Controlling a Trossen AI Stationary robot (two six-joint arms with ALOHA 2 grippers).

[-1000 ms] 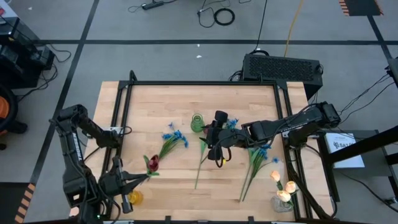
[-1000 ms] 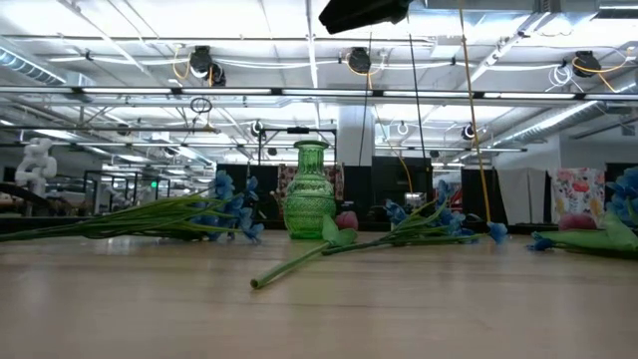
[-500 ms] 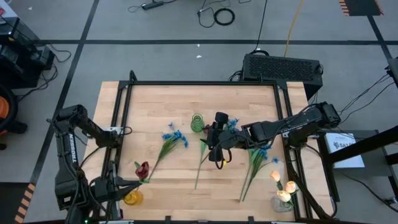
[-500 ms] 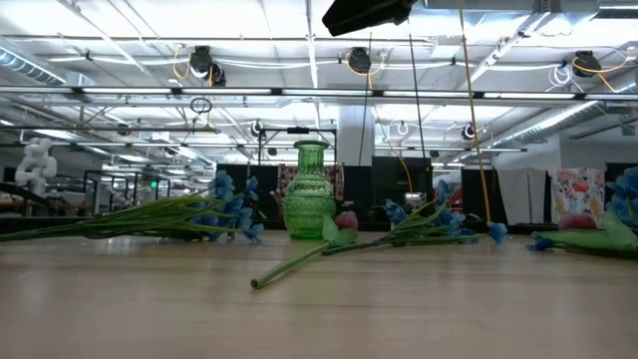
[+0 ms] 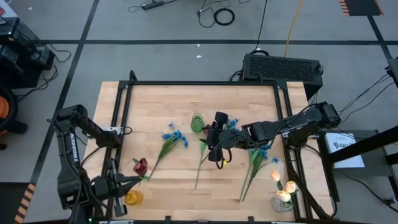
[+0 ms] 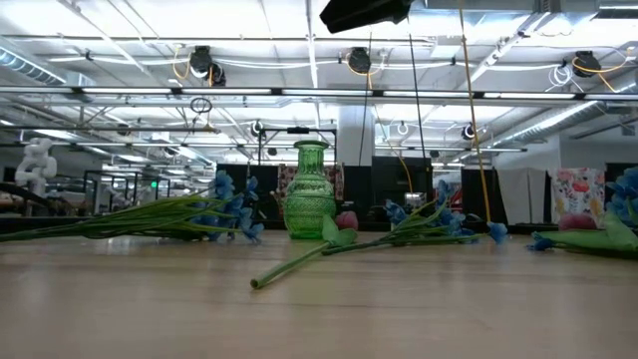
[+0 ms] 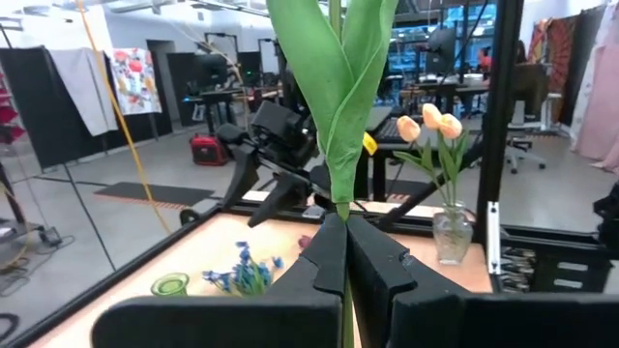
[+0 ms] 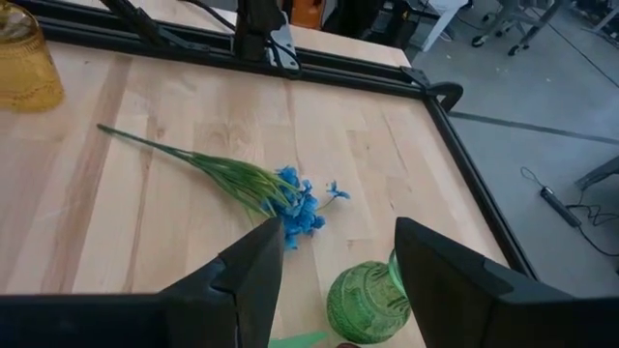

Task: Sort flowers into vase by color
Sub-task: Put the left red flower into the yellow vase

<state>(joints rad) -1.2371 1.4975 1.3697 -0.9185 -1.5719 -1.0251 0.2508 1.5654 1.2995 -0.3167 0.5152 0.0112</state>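
So the left gripper [image 5: 127, 181] has carried the red tulip [image 5: 140, 166] toward the table's near left corner, right by the yellow vase [image 5: 132, 198]. Its jaws are clamped tight on the stem, low down, so the bloom stands free, presumably for dropping it into that vase. Right gripper [image 5: 219, 149] hangs mid-table beside the green vase [image 5: 197, 122], fingers parted and empty, probably lining up for the blue flowers [image 5: 173, 135]. Cream tulips [image 5: 282, 185] already sit in the clear vase [image 5: 283, 202] at the near right corner. Readable writing on the left arm: "TROSSEN"
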